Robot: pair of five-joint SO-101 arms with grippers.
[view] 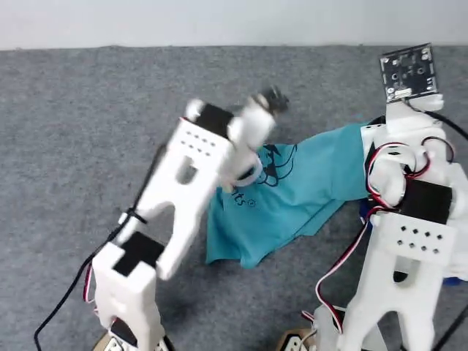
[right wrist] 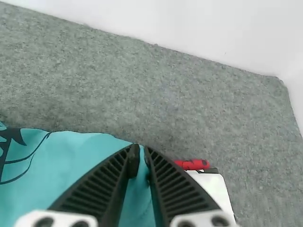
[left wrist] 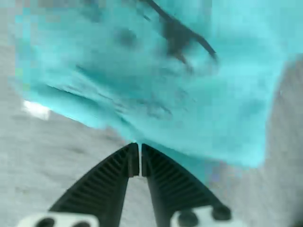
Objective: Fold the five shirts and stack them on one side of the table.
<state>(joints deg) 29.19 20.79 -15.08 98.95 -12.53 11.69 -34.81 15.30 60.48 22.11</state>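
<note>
Though left tool (left wrist: pixel 136 150) closed at teal shirt (left wrist: pixel 189 85) edge, hold unclear; right tool (right wrist: pixel 140 152) clamps shirt.

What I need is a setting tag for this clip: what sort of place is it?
Probably an indoor robotics test bench: two white robot arms at a gray-matted table, a teal shirt between them, and a plain white wall behind.
</note>
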